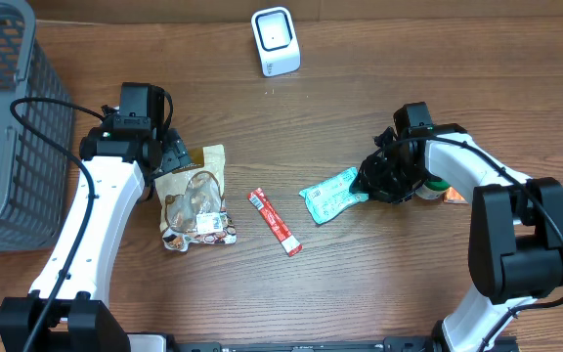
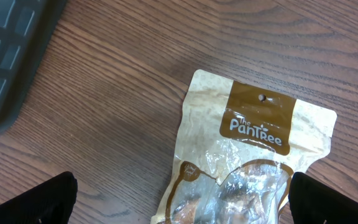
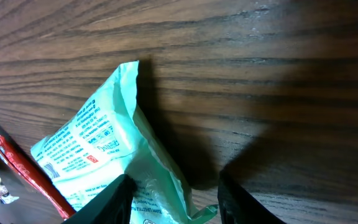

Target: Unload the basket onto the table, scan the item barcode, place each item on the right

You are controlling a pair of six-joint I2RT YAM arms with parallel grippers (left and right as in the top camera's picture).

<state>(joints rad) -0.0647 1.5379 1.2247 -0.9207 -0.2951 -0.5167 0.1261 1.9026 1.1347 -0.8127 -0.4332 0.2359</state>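
Observation:
A mint-green packet [image 1: 332,195] lies right of the table's middle. My right gripper [image 1: 371,181] is at its right end. In the right wrist view the packet [image 3: 104,149] has its crinkled edge raised between the jaws of my right gripper [image 3: 176,199]. The left finger touches it and the right finger stands apart from it, so the gripper is open. The white barcode scanner [image 1: 276,41] stands at the back centre. My left gripper [image 1: 169,156] hangs wide open over a brown-and-clear snack bag [image 2: 253,155] and does not touch it.
A grey mesh basket [image 1: 8,127] fills the left edge. A red stick packet [image 1: 276,222] lies between the snack bag [image 1: 195,200] and the green packet. A small orange and green item [image 1: 443,191] peeks from under the right arm.

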